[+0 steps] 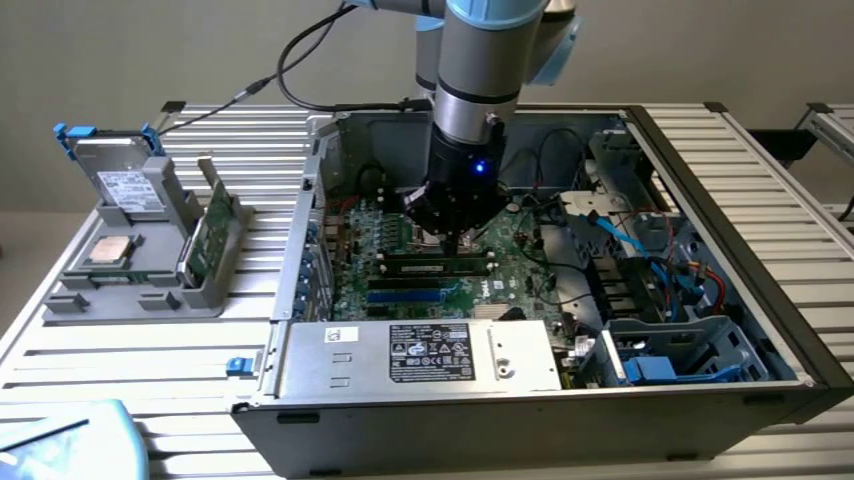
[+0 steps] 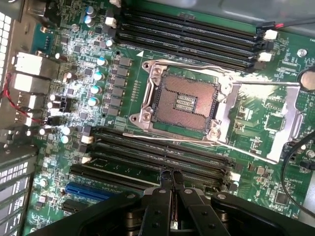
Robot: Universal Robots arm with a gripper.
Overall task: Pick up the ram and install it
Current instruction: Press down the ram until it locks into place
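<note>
Exterior view, left to right. Grey holder tray seen at exterior view's left, silver processor chip lying in it, bright-green board upright beside. Open computer case at centre, motherboard exposed. Gripper lowered over memory slots, fingers pressed together, nothing clamped between. Ram seated lengthwise in slot, directly under fingertips. Judged: pressing stage. Force best kept vertical, centred on stick's top edge; tilt risks half-seated end. Wrist view: empty processor socket seen beyond closed gripper.
</note>
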